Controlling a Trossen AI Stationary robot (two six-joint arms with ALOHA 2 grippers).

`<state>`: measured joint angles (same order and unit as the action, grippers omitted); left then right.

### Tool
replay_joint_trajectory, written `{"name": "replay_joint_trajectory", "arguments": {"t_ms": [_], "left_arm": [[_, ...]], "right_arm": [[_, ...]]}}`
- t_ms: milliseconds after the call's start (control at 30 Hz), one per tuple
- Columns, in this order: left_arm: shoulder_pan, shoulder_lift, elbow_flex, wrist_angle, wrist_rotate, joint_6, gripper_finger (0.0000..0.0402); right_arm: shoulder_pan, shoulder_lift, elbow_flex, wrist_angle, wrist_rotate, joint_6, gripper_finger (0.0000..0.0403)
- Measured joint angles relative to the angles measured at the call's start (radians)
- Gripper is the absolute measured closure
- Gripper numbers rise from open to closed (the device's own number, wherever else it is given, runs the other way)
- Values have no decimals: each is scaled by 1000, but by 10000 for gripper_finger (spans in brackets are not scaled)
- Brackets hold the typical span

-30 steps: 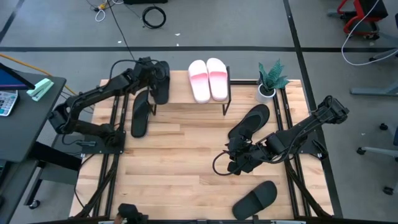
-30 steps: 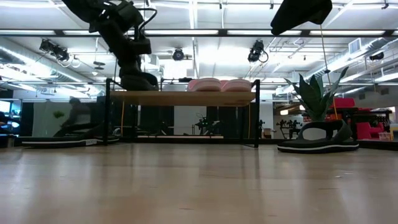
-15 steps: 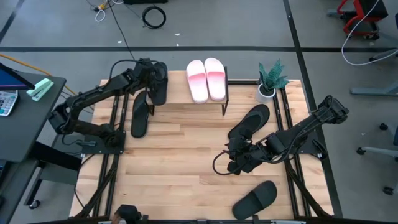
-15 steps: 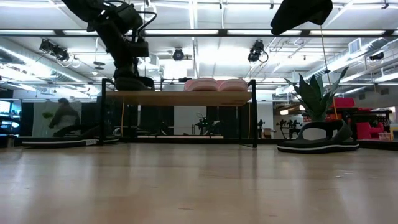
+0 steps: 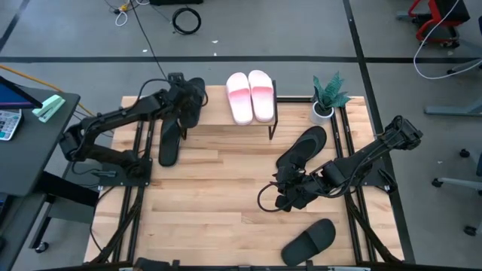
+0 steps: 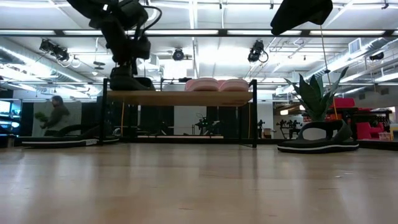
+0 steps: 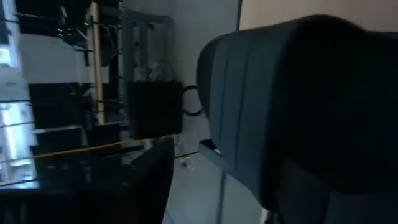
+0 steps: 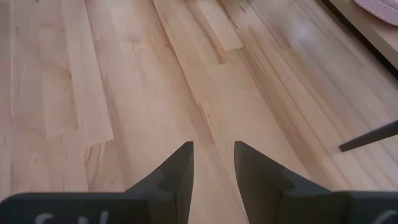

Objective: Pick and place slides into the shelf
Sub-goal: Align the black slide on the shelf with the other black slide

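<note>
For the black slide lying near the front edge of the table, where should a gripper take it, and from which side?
Probably by the wide strap of the black slide, coming straight down from above. It lies flat, sole down, angled across the table, and the strap arches over the footbed, giving two fingers something to close across. The right gripper, open and empty, is the nearer one.

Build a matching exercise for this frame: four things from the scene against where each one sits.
Things:
1. pink slides
2. potted plant
3. right gripper
4. left gripper

Places:
A. over the bare table, right of centre
B. at the shelf's left end, by a black slide
C. table's far right corner
D. side by side on the shelf top

Pairs: 1-D, 2-C, 3-A, 4-B
</note>
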<state>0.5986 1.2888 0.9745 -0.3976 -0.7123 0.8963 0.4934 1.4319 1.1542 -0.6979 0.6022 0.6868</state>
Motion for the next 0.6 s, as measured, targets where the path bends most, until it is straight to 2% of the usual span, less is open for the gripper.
{"name": "replay_joint_trajectory", "arguments": {"t_ms": [133,300,467,600], "left_arm": [[-61,0,0,2,-67,5,146],[-154,-10,0,5,-215,6,153],[-265,-22,0,2,-493,93,154],[-368,-20,0,2,-657,163,150]], "right_arm": [[0,0,0,0,0,0,282],[0,0,0,0,0,-1,282],[0,0,0,0,5,-2,282],[0,0,0,0,37,47,282]]}}
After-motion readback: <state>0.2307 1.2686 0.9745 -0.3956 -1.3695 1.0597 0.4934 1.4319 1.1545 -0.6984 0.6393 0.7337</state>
